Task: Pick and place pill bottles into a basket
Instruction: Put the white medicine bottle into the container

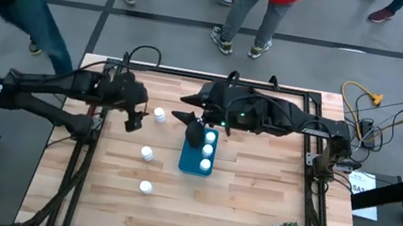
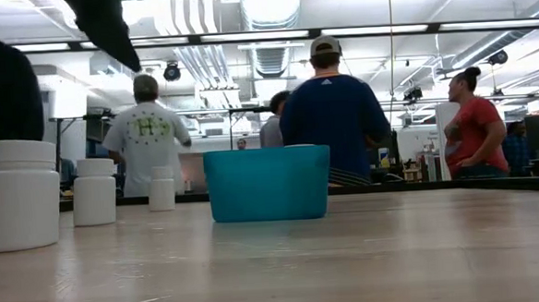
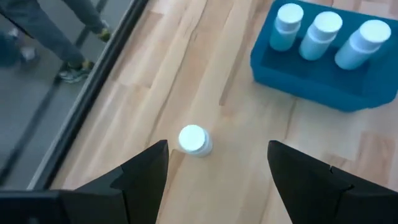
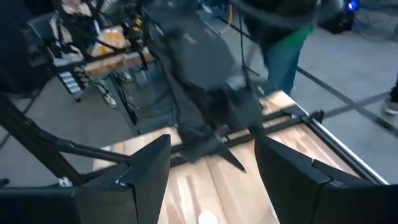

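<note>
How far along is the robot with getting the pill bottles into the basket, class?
Done: three pill bottles stand in the teal basket. In hand: nothing is gripped. The left claw is open above the loose bottle nearest it, and the right claw is open near the basket's far end. Left: that bottle and two more on the table, so about halfway.

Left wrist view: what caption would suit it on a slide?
Open left gripper hovers above a lone pill bottle on the table; three more stand in the basket.
</note>
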Available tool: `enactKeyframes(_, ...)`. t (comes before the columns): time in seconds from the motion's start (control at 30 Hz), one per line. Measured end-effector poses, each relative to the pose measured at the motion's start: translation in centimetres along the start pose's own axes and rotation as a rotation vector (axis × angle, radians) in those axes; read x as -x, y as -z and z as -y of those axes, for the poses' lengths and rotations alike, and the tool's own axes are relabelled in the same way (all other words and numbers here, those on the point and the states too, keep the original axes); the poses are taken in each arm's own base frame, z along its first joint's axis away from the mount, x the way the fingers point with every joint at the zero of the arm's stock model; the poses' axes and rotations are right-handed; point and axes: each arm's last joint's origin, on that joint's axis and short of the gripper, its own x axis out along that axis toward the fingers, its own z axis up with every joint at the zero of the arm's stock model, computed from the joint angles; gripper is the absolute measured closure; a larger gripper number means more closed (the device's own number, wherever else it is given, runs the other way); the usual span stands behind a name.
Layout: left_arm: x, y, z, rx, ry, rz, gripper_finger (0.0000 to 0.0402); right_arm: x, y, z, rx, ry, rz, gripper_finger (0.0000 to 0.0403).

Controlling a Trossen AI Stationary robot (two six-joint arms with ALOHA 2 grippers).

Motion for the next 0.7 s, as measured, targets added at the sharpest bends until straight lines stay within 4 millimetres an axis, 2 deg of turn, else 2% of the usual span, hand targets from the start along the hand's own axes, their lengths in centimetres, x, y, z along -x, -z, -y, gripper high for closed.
enactKeyframes(0.2,-3.2,1.7,-1.4,0.097,0.084,-0.065,0.0146,1.6,-1.6,-0.7,0.024,-0.034,0.062,0.0179)
enactKeyframes(0.37,-5.1,2.6,-1.7,0.129,0.129,-0.134,0.0146,2.1,-2.0,-0.8,0.039,-0.040,0.072,0.0179)
enactKeyframes(0.7,-7.7,2.2,-2.7,0.122,0.151,-0.129,0.0146,1.9,-1.8,-0.8,0.058,-0.034,0.059,0.0179)
